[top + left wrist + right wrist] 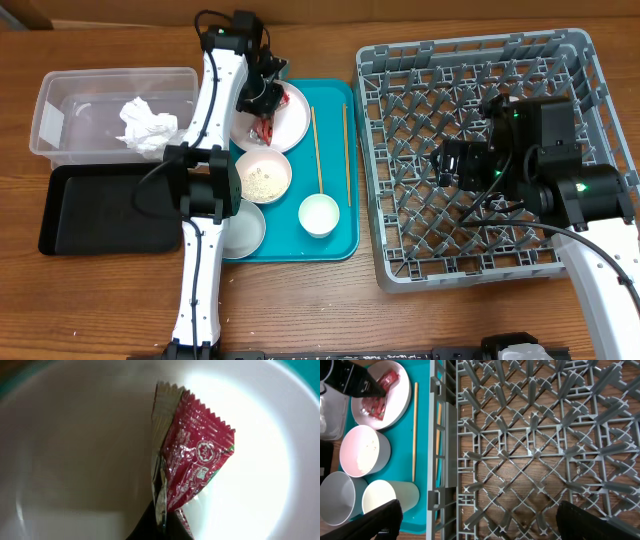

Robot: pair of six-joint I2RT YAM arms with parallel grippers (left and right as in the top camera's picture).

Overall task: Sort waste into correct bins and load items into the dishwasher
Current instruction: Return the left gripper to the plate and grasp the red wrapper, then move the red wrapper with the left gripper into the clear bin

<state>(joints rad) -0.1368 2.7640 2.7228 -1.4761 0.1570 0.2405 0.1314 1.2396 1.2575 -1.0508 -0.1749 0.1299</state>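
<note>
Wrapper first: your left gripper (159,529) has its fingertips pinched on one end of the red wrapper (197,455), right over the pale pink plate (293,122) on the teal tray (335,240). Your right gripper (455,162) hangs above the dish rack (400,268) with its fingers spread wide, holding nothing. The crumpled napkin (145,127) lies in the clear tub (50,112).

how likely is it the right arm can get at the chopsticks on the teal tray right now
Probably yes: the chopsticks lie bare on the teal tray, beside the dish rack where the open right pincer hangs. The left pincer, on the red wrapper, sits further left.
</note>
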